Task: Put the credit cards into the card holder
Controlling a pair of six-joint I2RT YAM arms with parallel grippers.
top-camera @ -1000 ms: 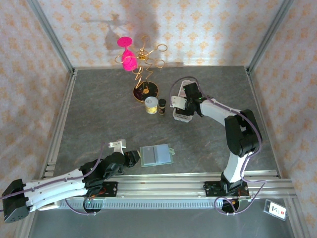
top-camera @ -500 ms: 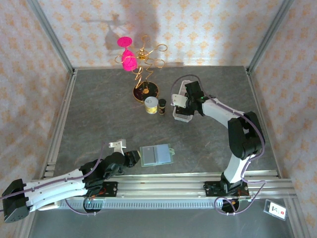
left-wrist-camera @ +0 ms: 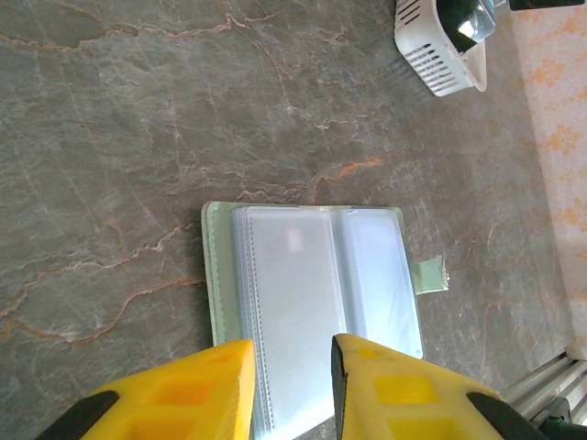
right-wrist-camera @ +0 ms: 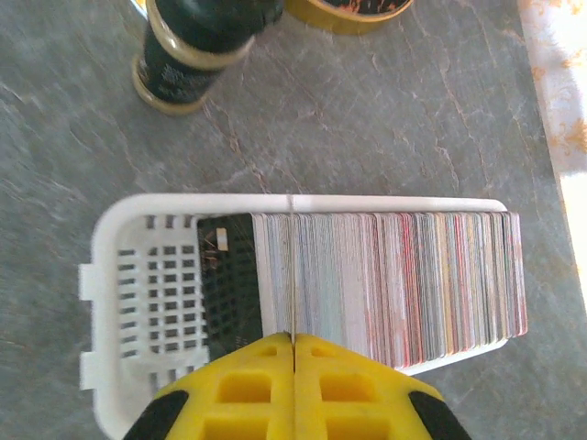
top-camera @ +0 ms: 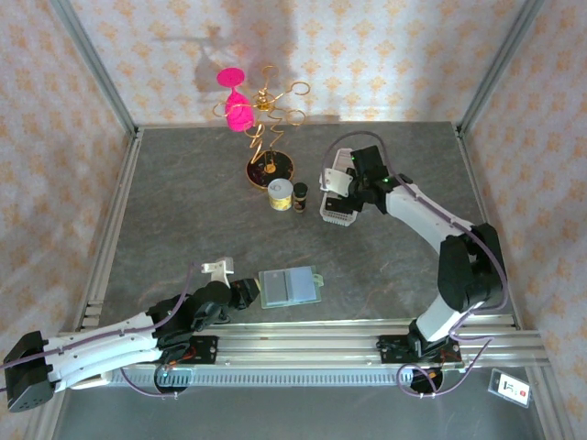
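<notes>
Grey stone table point(top-camera: 183, 211): the holder point(left-wrist-camera: 312, 275) lies open and flat near the front edge, with the left gripper point(left-wrist-camera: 292, 385) at its left edge, jaws apart. Farther back, the cards point(right-wrist-camera: 394, 284) stand packed in a white basket point(right-wrist-camera: 151, 293), where the right gripper point(right-wrist-camera: 293, 367) has its jaws pressed together at the row.

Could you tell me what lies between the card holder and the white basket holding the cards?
Only bare grey tabletop, seen from the top view: the card holder and the white basket have nothing between them.

Nothing is reading clearly anywhere; the small white tag point(top-camera: 511, 388) is bearing marks (a red dot among them) too tiny to make out.
</notes>
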